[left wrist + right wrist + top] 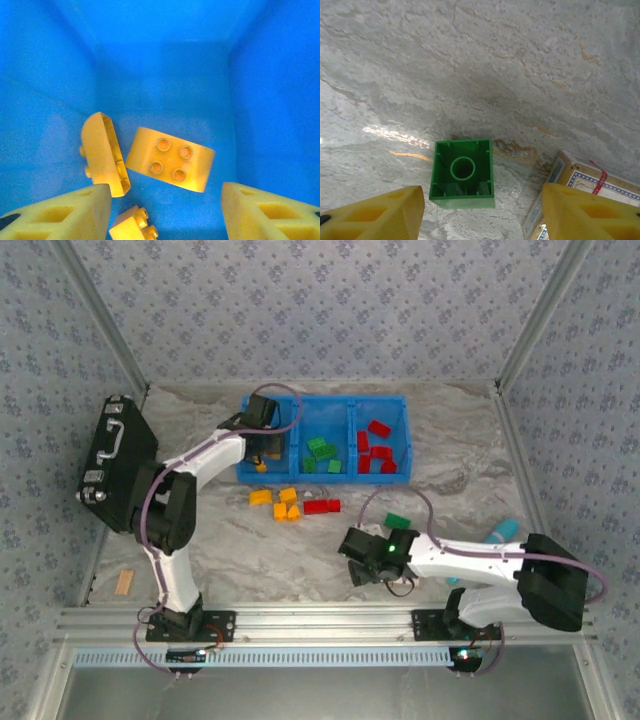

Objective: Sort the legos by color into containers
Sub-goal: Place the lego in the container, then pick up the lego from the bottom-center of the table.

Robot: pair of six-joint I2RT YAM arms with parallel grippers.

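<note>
Status: left tool (264, 452) hangs over the left compartment (160, 75) of the blue bin (330, 399), jaws part-way apart and clamped on nothing. In the left wrist view, three orange legos sit in that compartment. A rounded brick (170, 165) lies studs up, a second rounded brick (102, 152) stands on its side just beside it, and a small brick (131, 227) is low between the pads, nearer the left one; can't tell if it touches.

Green legos (322, 453) are in the middle compartment and red legos (377, 450) in the right one.

Out on the worktop (450, 460), just in front of the bin, are loose orange legos (280, 502) and a red lego (322, 506).

Right tool (355, 545) is low over the worktop, jaws apart and holding nothing. In the right wrist view a green brick (462, 172) lies hollow side up between the pads, touching neither. A card box (575, 190) sits near it, by the right pad.

Black case (115, 460) is at the far left.
</note>
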